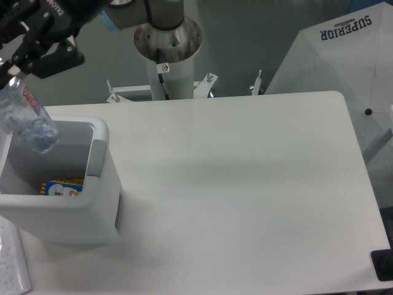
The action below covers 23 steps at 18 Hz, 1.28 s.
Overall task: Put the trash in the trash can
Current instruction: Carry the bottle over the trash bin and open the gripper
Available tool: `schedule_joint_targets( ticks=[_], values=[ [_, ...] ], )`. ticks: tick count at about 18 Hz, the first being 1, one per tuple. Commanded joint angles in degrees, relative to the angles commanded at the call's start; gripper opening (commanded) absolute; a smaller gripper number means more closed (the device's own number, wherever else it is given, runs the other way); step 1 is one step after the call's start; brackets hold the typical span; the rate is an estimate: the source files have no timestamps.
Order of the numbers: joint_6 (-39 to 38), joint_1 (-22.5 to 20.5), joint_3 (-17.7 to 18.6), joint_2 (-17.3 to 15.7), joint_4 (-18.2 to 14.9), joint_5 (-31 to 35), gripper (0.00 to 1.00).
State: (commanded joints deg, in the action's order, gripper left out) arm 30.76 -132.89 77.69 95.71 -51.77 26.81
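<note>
The crushed clear plastic bottle (29, 118) with a blue-and-red label hangs tilted over the left back part of the light-grey trash can (92, 212), its lower end at rim level inside the opening. My gripper (35, 66) is at the top left, just above the bottle. Its black fingers (60, 56) are closed on the bottle, and the bottle's upper end sits between them. The crumpled wrapper with green marks is not in view. A blue-and-yellow packet (61, 186) lies at the bottom of the can.
The arm's white base column (167, 52) stands at the table's back edge. A white canopy marked SUPERIOR (344, 55) is at the right. A white flat object (12, 264) lies at the front left and a dark object (384, 264) at the front right corner.
</note>
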Motion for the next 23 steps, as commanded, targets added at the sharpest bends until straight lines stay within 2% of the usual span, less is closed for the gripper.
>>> schedule_joint_targets(
  ticks=[3,7,9,14,16,23],
  values=[
    [0.1,0.0,1.8,-1.0,0.0,0.0,0.00],
    [3.2,0.0,6.8,-3.5,0.1,0.1,0.01],
    [4.3,0.0,8.3,-3.8,0.1,0.1,0.02],
    [4.7,0.3,8.6,-2.6,1.3,0.4,0.04],
    [6.4,0.3,9.4,-2.5,1.3,0.4,0.12],
    [7.6,0.3,10.3,-2.3,1.6,0.6,0.17]
  ],
)
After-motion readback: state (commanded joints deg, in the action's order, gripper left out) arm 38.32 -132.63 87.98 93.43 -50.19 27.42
